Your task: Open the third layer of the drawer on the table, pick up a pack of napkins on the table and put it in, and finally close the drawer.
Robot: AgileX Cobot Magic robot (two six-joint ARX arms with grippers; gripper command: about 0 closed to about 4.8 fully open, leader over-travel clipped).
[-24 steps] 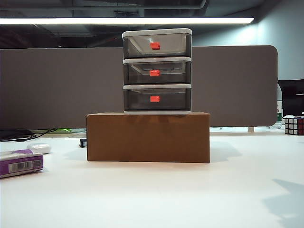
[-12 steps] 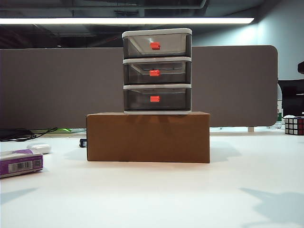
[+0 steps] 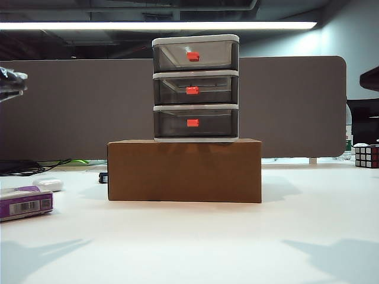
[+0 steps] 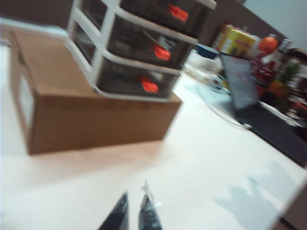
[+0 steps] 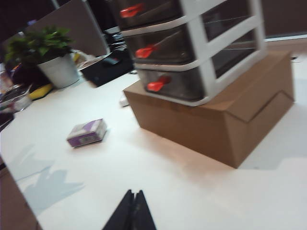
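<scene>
We see the drawer [image 3: 196, 88] standing on a brown cardboard box [image 3: 184, 170] near the middle of the white worktop [image 3: 195, 242]. All three of its smoky trays sit pushed in, and the third layer [image 3: 196, 123], the lowest one, shows its small red handle [image 3: 192, 123] at front centre, flush with the white frame.

The pack of napkins [image 3: 25, 202] lies flat on the worktop, well apart from the box, at the far left edge of the exterior view, its barcode label facing the camera. Just behind it rests a small white rounded case [image 3: 48, 184]. A colour puzzle cube [image 3: 366, 156] sits at the far right, near the grey partition.

Our left tool [image 4: 133, 215] hangs above bare worktop in front of the box, its dark fingers nearly together with only a thin slit between them, and nothing between them. Our right tool [image 5: 132, 212] hovers over the worktop on the other side, fingers pressed together, holding nothing. From the right wrist view we also see the purple pack [image 5: 87, 132] lying well clear of the box, and a potted plant [image 5: 53, 57] beyond it.
</scene>
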